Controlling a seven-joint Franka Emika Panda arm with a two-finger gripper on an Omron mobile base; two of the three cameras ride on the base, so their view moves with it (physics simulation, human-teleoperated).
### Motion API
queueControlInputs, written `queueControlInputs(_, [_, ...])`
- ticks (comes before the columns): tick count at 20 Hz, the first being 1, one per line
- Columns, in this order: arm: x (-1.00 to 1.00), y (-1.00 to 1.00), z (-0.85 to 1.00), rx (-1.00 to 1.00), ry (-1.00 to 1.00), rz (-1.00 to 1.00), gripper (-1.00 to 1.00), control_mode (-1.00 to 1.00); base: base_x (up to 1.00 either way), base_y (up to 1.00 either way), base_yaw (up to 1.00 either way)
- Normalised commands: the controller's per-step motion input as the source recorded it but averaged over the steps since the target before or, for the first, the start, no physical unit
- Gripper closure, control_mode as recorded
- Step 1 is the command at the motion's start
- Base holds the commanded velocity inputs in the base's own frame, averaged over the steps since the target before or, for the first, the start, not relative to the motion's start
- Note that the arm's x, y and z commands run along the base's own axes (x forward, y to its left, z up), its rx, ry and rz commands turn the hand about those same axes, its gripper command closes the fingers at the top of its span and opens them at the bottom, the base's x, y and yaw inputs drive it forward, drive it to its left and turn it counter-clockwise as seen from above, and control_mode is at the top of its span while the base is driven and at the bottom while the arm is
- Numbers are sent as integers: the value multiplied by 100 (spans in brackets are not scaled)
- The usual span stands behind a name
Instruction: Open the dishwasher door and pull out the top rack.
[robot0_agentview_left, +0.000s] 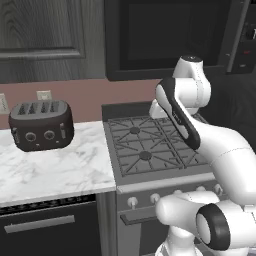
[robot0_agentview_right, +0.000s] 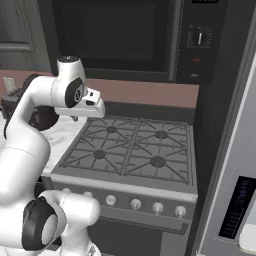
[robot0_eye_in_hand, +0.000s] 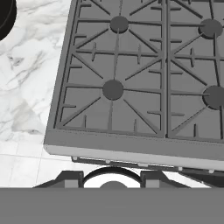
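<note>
Dishwasher door (robot0_agentview_left: 47, 227): black panel with grey bar handle (robot0_agentview_left: 39, 224), low under the marble counter (robot0_agentview_left: 55, 170), left of the stove (robot0_agentview_left: 150, 150); shut, untouched. Gripper (robot0_eye_in_hand: 112, 180): finger bases barely visible at the hand view's lower edge, hanging above the stove's front left burner (robot0_eye_in_hand: 113, 89); whether parted or closed, cannot tell; nothing grasped. Toaster (robot0_agentview_left: 41, 125): on counter, well clear. Advice: swing the hand left and down, square the fingers across the bar, then pull outward.
</note>
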Motion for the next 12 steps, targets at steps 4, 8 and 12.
queueControlInputs(4, [0, -4, 0, 0, 0, 0, -100, 100, -1, 0, 0])
queueControlInputs(8, [0, 0, 0, 0, 0, 0, -100, 100, -16, 2, 1])
queueControlInputs(12, [0, 0, 0, 0, 0, 0, -100, 100, -49, 0, 16])
